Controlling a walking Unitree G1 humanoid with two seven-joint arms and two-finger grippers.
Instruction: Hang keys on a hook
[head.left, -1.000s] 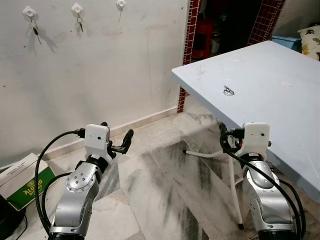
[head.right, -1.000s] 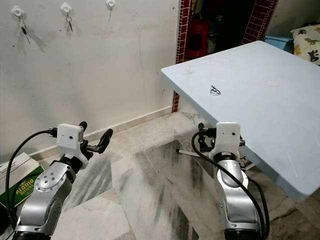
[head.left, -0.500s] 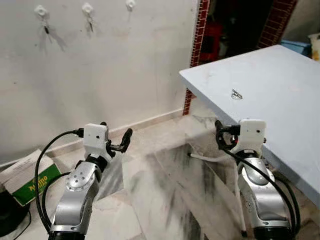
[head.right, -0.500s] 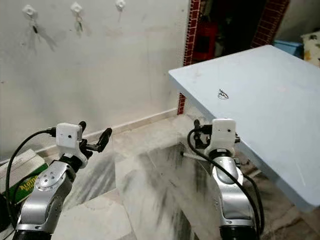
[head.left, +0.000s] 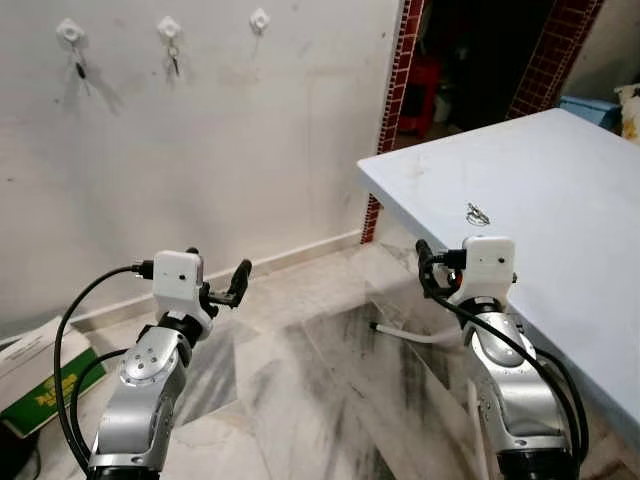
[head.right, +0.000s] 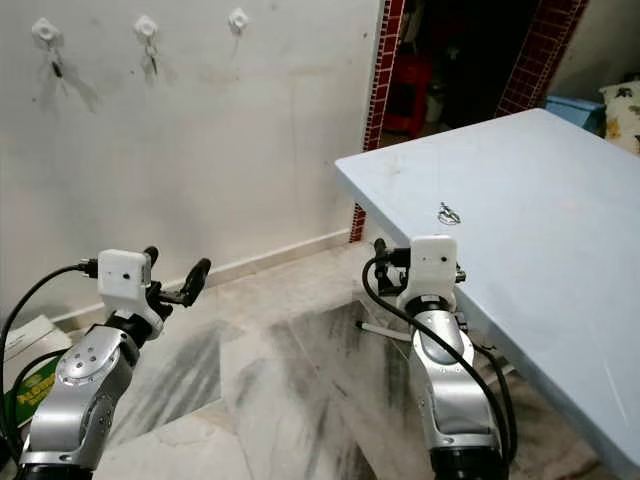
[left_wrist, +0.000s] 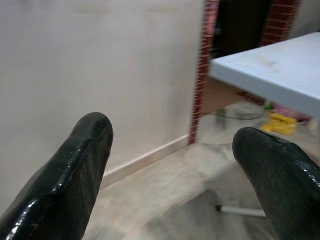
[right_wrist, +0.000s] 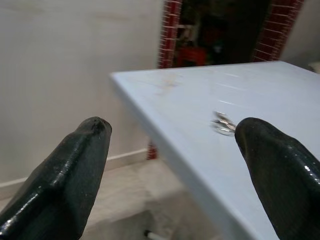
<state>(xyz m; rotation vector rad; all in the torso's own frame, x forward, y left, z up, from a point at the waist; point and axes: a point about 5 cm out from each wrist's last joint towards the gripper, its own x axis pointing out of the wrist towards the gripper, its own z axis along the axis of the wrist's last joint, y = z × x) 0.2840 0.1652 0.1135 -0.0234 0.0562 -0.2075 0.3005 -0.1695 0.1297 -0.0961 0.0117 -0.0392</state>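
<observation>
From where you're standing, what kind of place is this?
Probably an entry or utility corner of a home: a plain wall with three white hooks, two already holding keys, a pale blue table with keys on it, and a marble-tiled floor.

Keys (head.left: 478, 213) lie on the pale blue table (head.left: 560, 190) — three wall hooks (head.left: 168, 28) hang well apart from them.

Keys (head.left: 478, 213) on table (head.left: 560, 170) at right, hooks (head.left: 168, 28) on wall (head.left: 250, 130) left

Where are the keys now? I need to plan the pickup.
The keys lie on the light blue table near its wall-side edge, just beyond the right claw, untouched.
</observation>
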